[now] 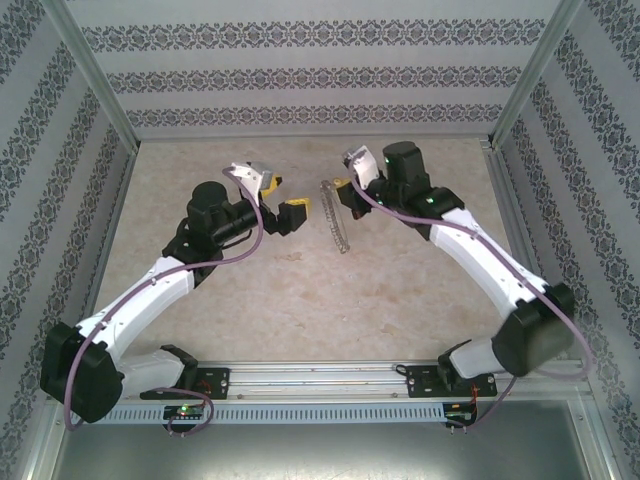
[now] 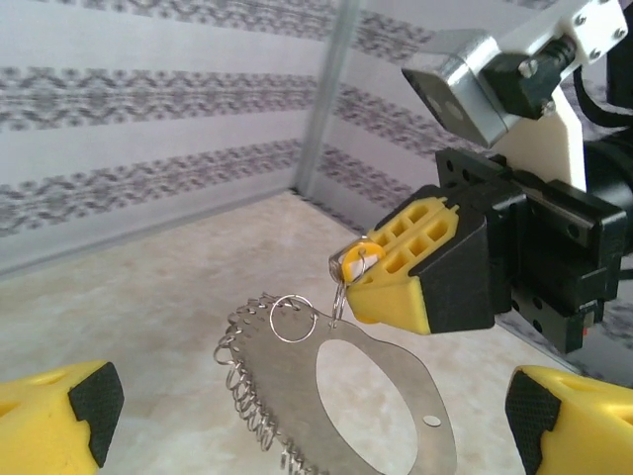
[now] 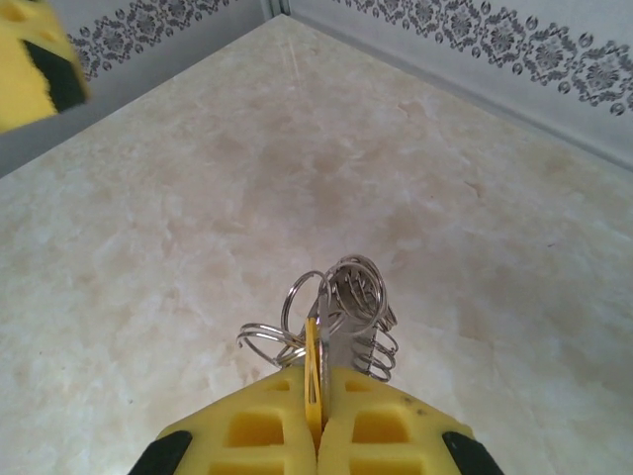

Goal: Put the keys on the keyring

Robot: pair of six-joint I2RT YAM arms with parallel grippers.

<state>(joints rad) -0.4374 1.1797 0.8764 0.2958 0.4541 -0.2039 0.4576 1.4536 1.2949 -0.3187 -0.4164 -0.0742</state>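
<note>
Keyring (image 2: 292, 396) (image 1: 337, 228) (image 3: 341, 317), flat grey metal loop with row of small wire rings along one edge, dangles from right pincer (image 2: 356, 272) (image 1: 345, 195) (image 3: 316, 381). Yellow fingers pressed together, pinching keys. Left pincer (image 2: 309, 401) (image 1: 283, 198) faces it from just beside, fingers spread wide, touching nothing. Table (image 1: 300, 300) beneath is pale beige, marble-look. Walls (image 1: 320, 70) papered white with dark floral bands; metal posts in corners.
</note>
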